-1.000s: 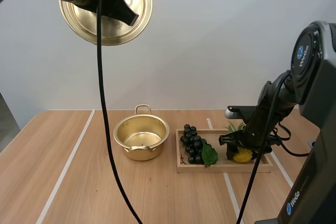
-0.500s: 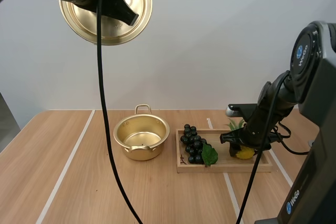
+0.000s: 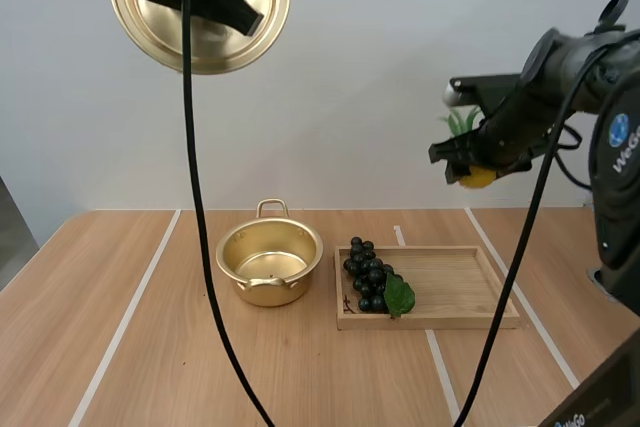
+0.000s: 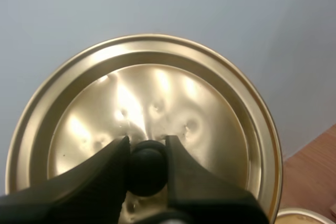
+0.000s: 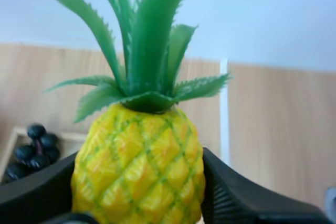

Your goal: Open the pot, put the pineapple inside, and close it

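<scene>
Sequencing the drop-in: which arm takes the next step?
Right. The right gripper pinches the pineapple in the air; the pot stands open on the table. The left gripper is occupied holding the lid up high.

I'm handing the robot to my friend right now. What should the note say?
Left end effector: shut on the lid, held high.
Right end effector: shut on the pineapple, high in the air.
Pot: open, empty, on the table beside the tray with grapes.
Done: lid off, pineapple gripped.
Left: pineapple into pot, lid back on.
</scene>
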`<act>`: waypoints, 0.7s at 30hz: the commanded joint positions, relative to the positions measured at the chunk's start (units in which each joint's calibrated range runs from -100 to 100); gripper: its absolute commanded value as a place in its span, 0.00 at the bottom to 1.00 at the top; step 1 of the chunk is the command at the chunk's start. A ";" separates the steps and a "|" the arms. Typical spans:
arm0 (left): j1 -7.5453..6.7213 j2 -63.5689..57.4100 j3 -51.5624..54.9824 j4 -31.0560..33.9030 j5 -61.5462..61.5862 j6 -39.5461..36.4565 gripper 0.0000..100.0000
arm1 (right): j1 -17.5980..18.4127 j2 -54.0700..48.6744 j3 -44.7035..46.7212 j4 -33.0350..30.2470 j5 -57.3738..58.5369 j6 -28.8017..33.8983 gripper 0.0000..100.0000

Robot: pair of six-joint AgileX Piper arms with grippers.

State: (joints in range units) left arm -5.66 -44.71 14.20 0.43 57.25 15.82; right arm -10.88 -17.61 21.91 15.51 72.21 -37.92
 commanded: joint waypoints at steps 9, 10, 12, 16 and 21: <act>3.87 3.45 -14.06 -8.40 -18.63 -2.28 0.00 | 5.54 -2.60 -12.19 1.76 14.39 -0.41 0.00; 4.42 4.08 -14.98 -9.96 -17.67 -2.28 0.00 | 6.76 -2.60 -12.48 1.76 14.72 -0.41 0.00; 5.27 4.74 -16.16 -12.66 -15.24 -2.28 0.00 | 10.09 -2.49 -12.48 1.64 14.21 -0.41 0.00; 6.23 4.85 -16.89 -15.87 -11.92 -1.50 0.00 | 16.59 -1.14 -12.48 1.33 13.70 -0.41 0.00; 7.58 4.85 -16.89 -16.58 -7.89 -1.12 0.00 | 22.01 2.91 -12.48 -2.25 14.24 -0.41 0.00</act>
State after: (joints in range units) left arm 1.41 -39.83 -2.18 -14.75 48.36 14.76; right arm 9.64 -16.07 9.86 15.61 86.06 -37.92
